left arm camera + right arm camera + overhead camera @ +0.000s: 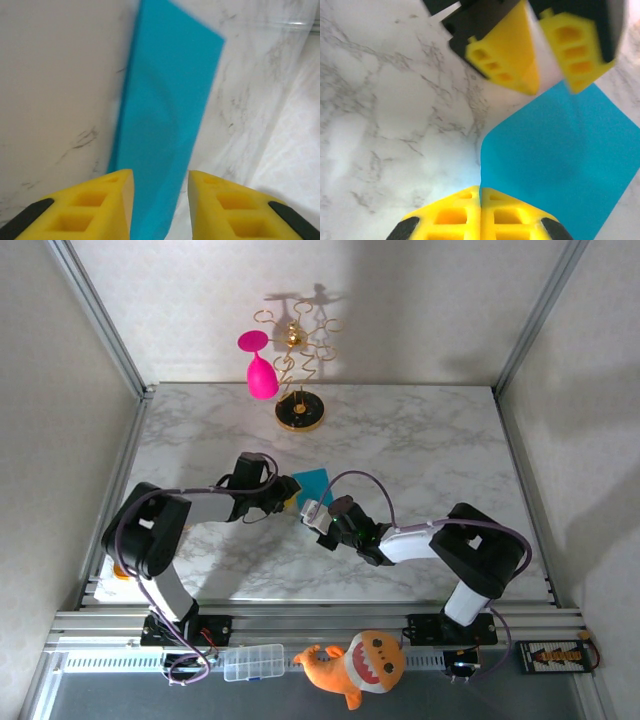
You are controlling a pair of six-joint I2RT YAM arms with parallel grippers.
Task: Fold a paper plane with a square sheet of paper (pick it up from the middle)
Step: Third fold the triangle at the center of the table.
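Observation:
The square sheet of paper point(315, 480) is turquoise-blue and sits mid-table between the two grippers. My right gripper point(480, 189) is shut, its yellow fingers pressed together on the near edge of the paper point(560, 150), which curves up from the marble into the seam. My left gripper point(160, 175) is open. The paper point(165, 110) runs as a long strip between its fingers, close against the left one and apart from the right one. In the right wrist view the left gripper point(552, 90) hangs over the paper's far edge. From above, the left gripper point(287, 498) and right gripper point(312, 510) nearly meet.
A gold wire stand point(300, 412) with a pink goblet point(262, 375) hanging on it stands at the back of the marble table point(440, 440). An orange plush toy point(355, 665) and a clear plastic box point(253, 662) lie on the rail in front of the arm bases.

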